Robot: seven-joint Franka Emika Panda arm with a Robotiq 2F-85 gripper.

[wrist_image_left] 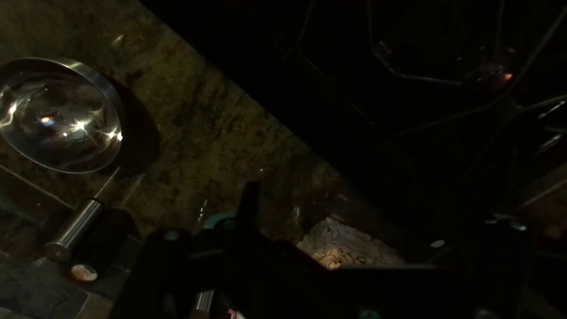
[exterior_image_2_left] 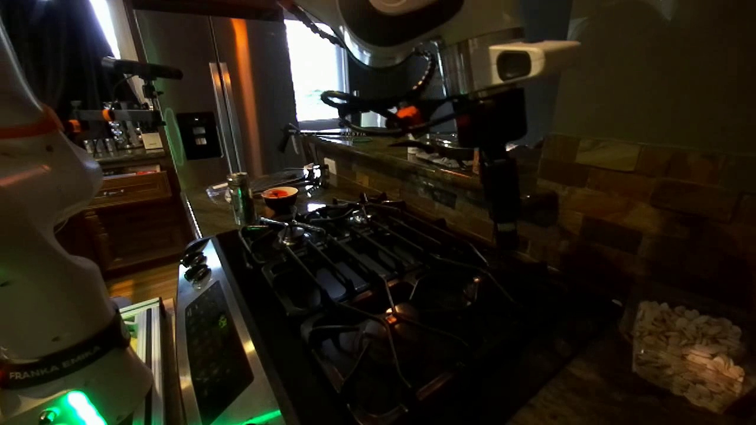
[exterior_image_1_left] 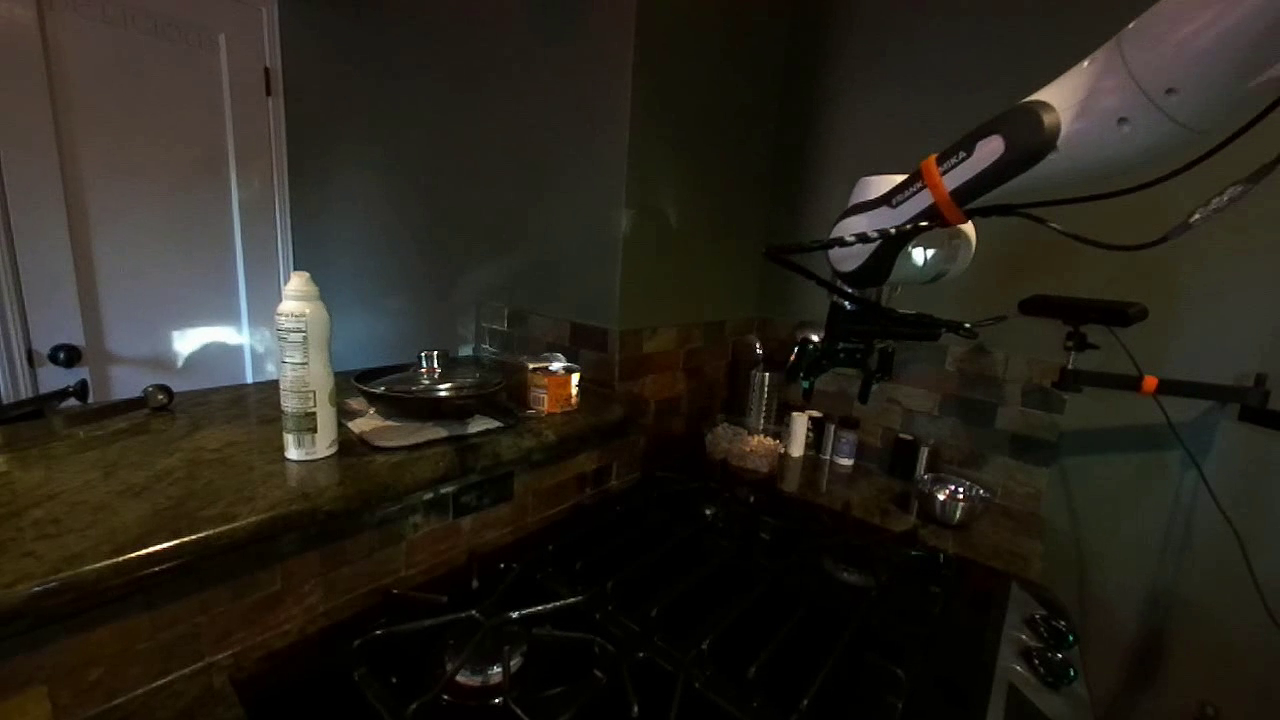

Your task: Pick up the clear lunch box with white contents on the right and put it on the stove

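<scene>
We find the clear plastic, rectangular lunch box with whitish, lumpy contents standing on the brown, speckled stone counter, at three o'clock from the black gas stove with metal grates in an exterior view; we cannot tell whether a lid closes it. We judge it fairly light, its walls slick and likely to flex under a hard squeeze, and its loose filling apt to slide and shift the weight if tipped. We would take hold of two opposite walls, across the narrower way, a little below the rim, press gently and lift it level. Just beside it, at about three o'clock in an exterior view, stands a white, upright, cylindrical container, so a careless descent on that side may knock it. Farther out, between three and four o'clock, sits a shiny, round metal bowl. At about two o'clock from the box, above and apart from it, hangs the black, two-fingered gripper, its fingers spread with nothing we can see between them.
</scene>
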